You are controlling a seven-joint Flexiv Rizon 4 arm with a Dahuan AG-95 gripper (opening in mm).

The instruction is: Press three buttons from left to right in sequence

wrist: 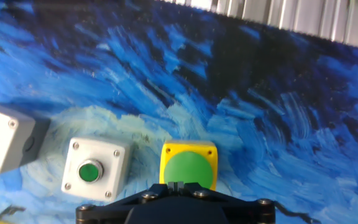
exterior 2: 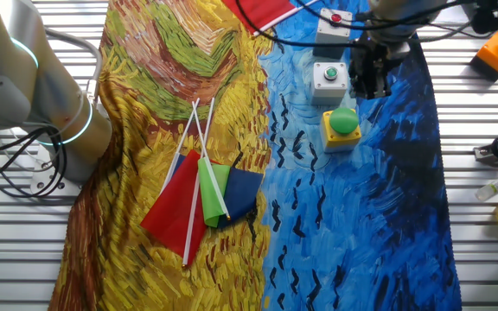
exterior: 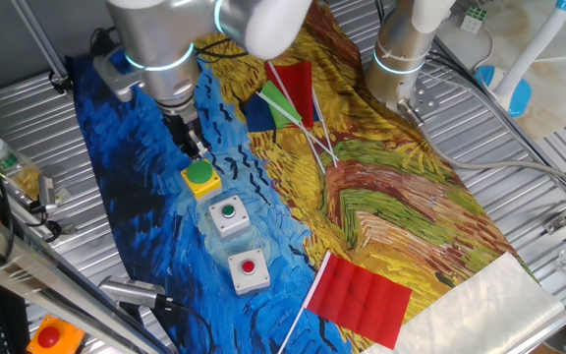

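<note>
Gripper (exterior: 199, 149) hangs just above the yellow box with green dome (exterior: 200, 176); fingers are together. Judgement: drop straight down, centred on the dome, short firm press. Beyond it in the row: grey box, small green button (exterior: 229, 213), then grey box, red button (exterior: 249, 268). Boxy hard plastic on a glossy painted cloth (exterior: 381, 197).

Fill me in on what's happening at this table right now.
A single robot arm's gripper hangs just above the yellow push-button box with the large green dome, at one end of a row of three boxes on a blue-and-yellow painted cloth. Next in line are a light grey box with a small green button and a light grey box with a small red button. The gripper is not touching the dome. Small flags lie aside on the cloth.
</note>
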